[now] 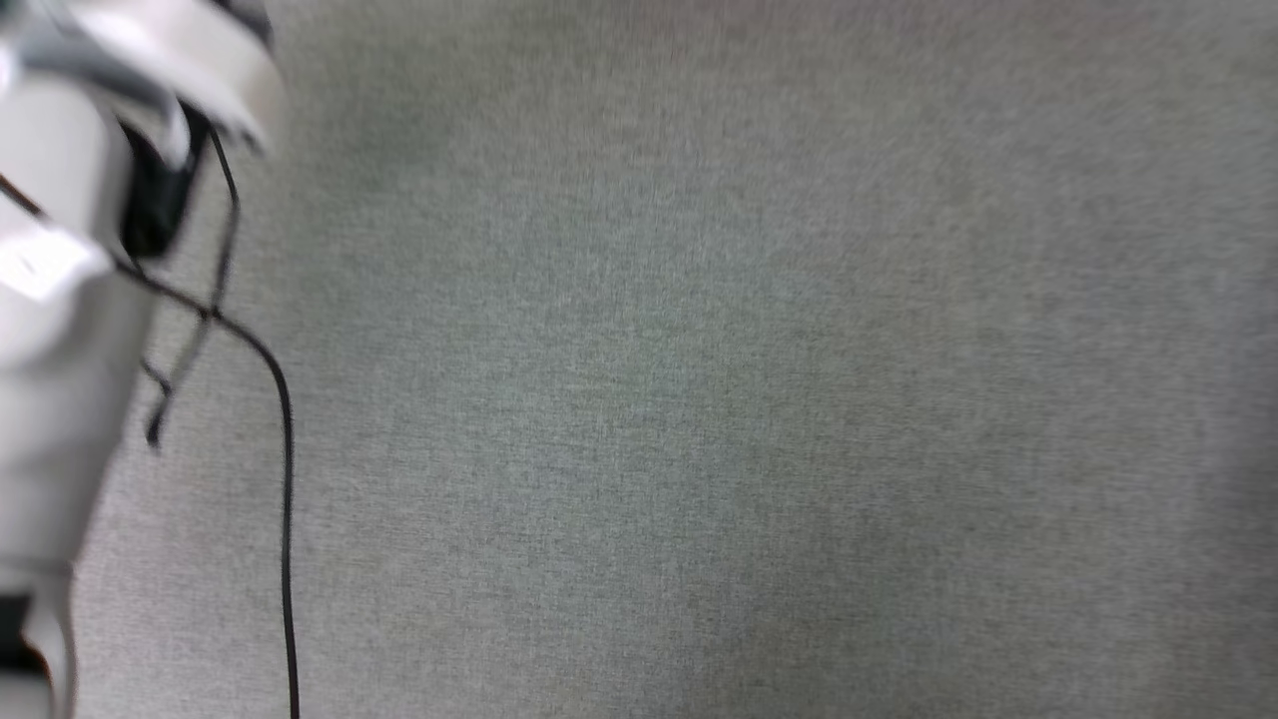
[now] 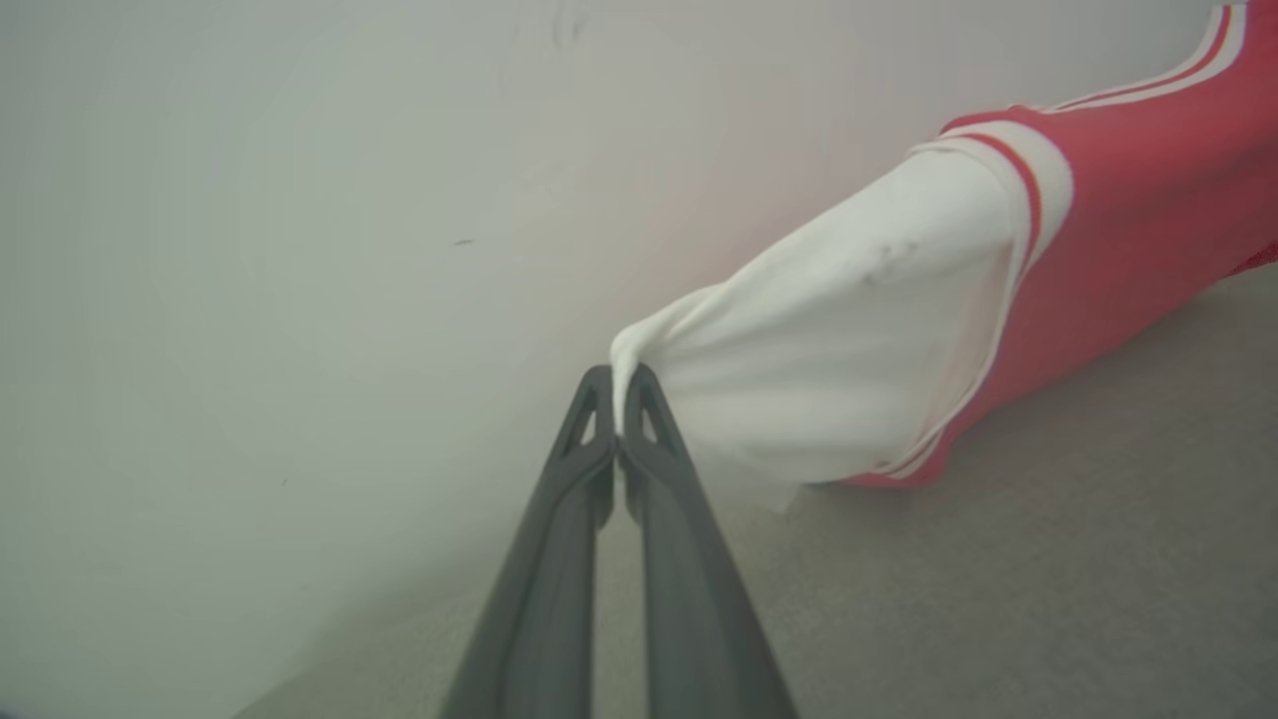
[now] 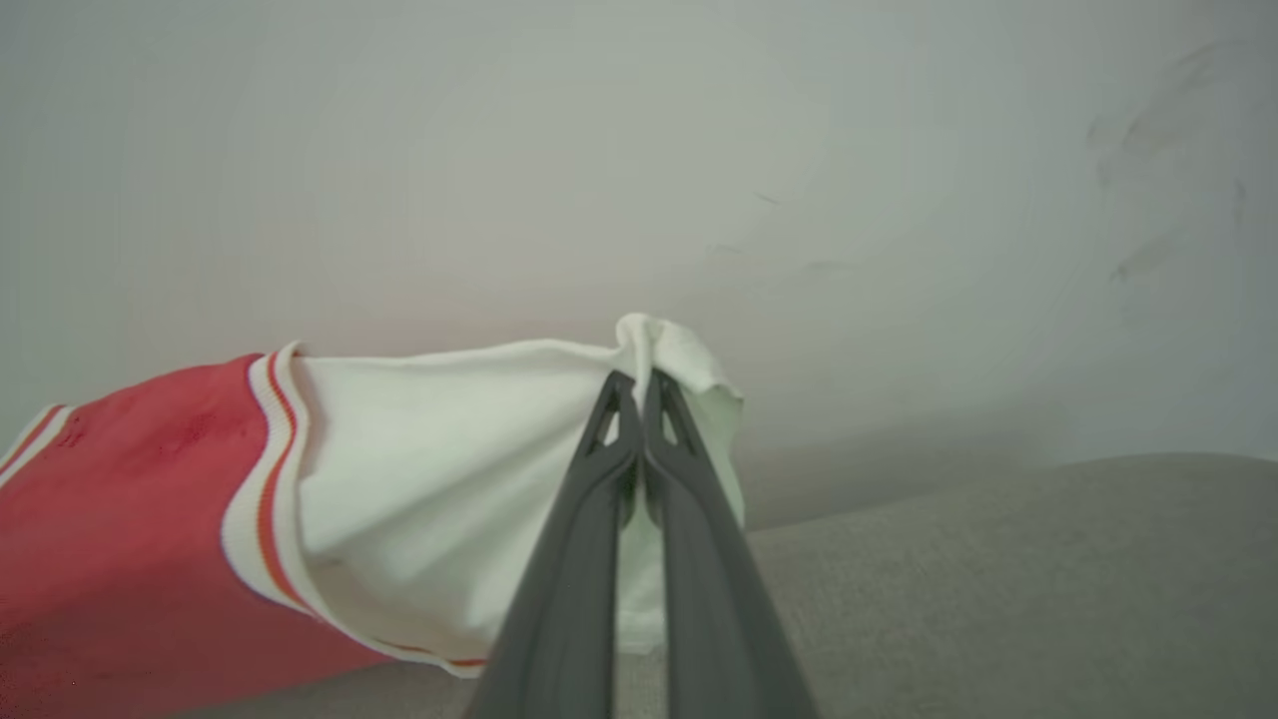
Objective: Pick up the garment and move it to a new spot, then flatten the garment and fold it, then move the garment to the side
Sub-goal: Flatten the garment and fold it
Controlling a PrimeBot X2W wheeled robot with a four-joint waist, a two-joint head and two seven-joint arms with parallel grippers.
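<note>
The left pincer (image 2: pixel 620 372) is pinching the edge of one white sleeve (image 2: pixel 849 350) at mid-frame, the red shirt (image 2: pixel 1118 240) stretching away to the upper right, with a grey cloth surface (image 2: pixel 998 599) lying at the lower right. The right pincer (image 3: pixel 636 377) is clamping the other white sleeve (image 3: pixel 449 469) at mid-frame, the shirt's red body trailing toward the lower left. In the blurred head view, a pale arm (image 1: pixel 60 350) and a black cable (image 1: pixel 287 479) are showing at the left edge.

My glossy white rounded arm shell (image 1: pixel 60 399) carries a black joint recess (image 1: pixel 155 200) and thin black cables (image 1: pixel 286 449); left gripper (image 2: pixel 618 384) and right gripper (image 3: pixel 636 384) have long dark-grey fingers with triangular cut-outs.
</note>
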